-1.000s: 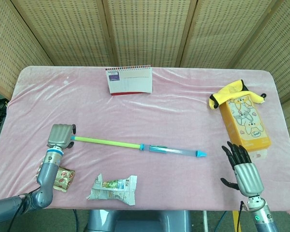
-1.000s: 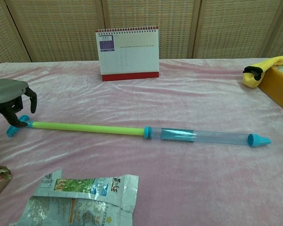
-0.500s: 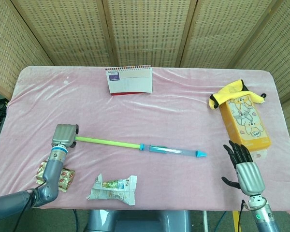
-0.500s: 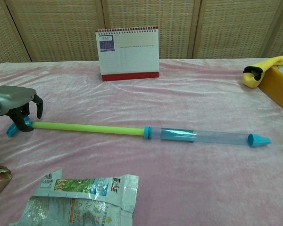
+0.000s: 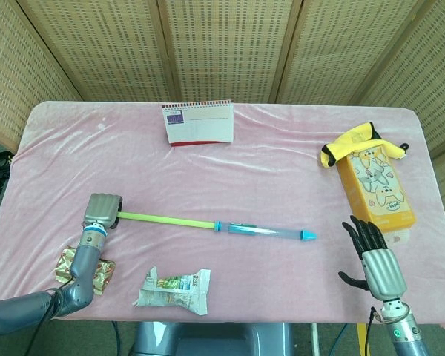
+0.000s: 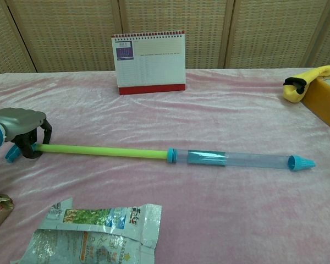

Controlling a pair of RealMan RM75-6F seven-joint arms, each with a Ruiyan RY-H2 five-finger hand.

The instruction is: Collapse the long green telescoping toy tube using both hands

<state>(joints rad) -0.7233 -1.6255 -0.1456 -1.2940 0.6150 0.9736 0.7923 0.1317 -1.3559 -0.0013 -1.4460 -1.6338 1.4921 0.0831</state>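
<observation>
None of the collapsing looks done: the green telescoping toy tube (image 6: 104,149) lies fully extended on the desk (image 5: 282,163). The left hand (image 6: 19,126) has its fingers (image 6: 27,149) curled around the tube's left end. The right hand (image 5: 374,259), fingers apart and empty, hangs well apart from the blue tip (image 6: 300,163). No containers hold anything visible.

The left hand (image 5: 103,208) sits at the near-left, palm down, its dark fingers (image 6: 28,144) curled over the thin green end of the tube (image 6: 102,149) and closed around it. Its grey forearm runs back toward the near-left corner, with a blue ring at the wrist. The right hand (image 5: 374,259) is out at the near-right, raised on its wrist, dark fingers spread and pointing away, holding nothing, seen only from the head camera
</observation>
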